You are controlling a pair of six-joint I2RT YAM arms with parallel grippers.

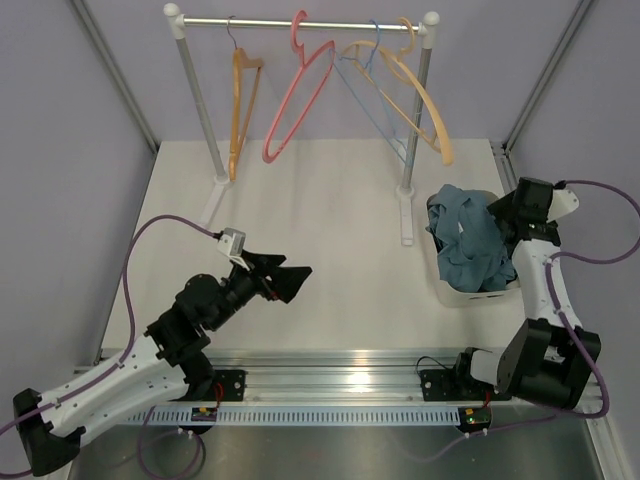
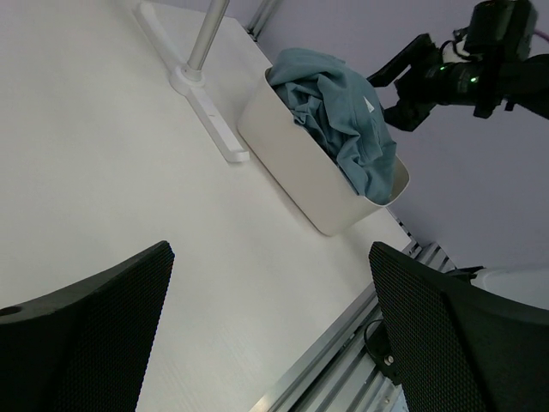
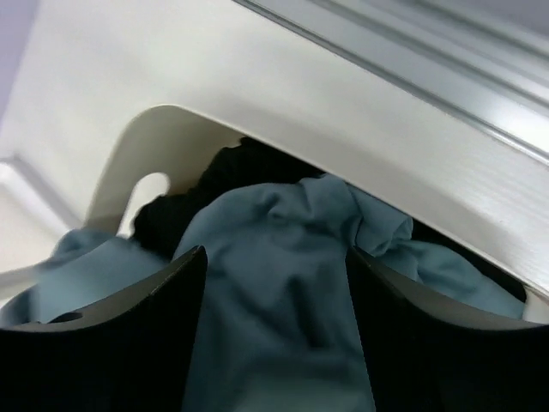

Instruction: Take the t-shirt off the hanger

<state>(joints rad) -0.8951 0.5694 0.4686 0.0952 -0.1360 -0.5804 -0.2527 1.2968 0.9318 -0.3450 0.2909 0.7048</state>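
The teal-blue t-shirt (image 1: pixel 468 243) lies crumpled in a white bin (image 1: pixel 448 291) at the right of the table, off any hanger. It also shows in the left wrist view (image 2: pixel 341 110) and the right wrist view (image 3: pixel 283 292). The orange-tan hanger (image 1: pixel 239 112) with a grey metal hook hangs bare at the left end of the rail. My right gripper (image 1: pixel 497 222) is open just above the t-shirt, its fingers (image 3: pixel 129 335) on either side of the cloth, not closed on it. My left gripper (image 1: pixel 286 281) is open and empty, high over the table, well left of the bin.
The clothes rack (image 1: pixel 300 20) stands at the back with a pink hanger (image 1: pixel 298 100), a thin blue hanger (image 1: pixel 372 95) and a paler tan hanger (image 1: pixel 420 100). Black clothing (image 3: pixel 223 184) lies under the t-shirt in the bin. The rack's foot (image 2: pixel 216 124) lies beside the bin (image 2: pixel 296 172).
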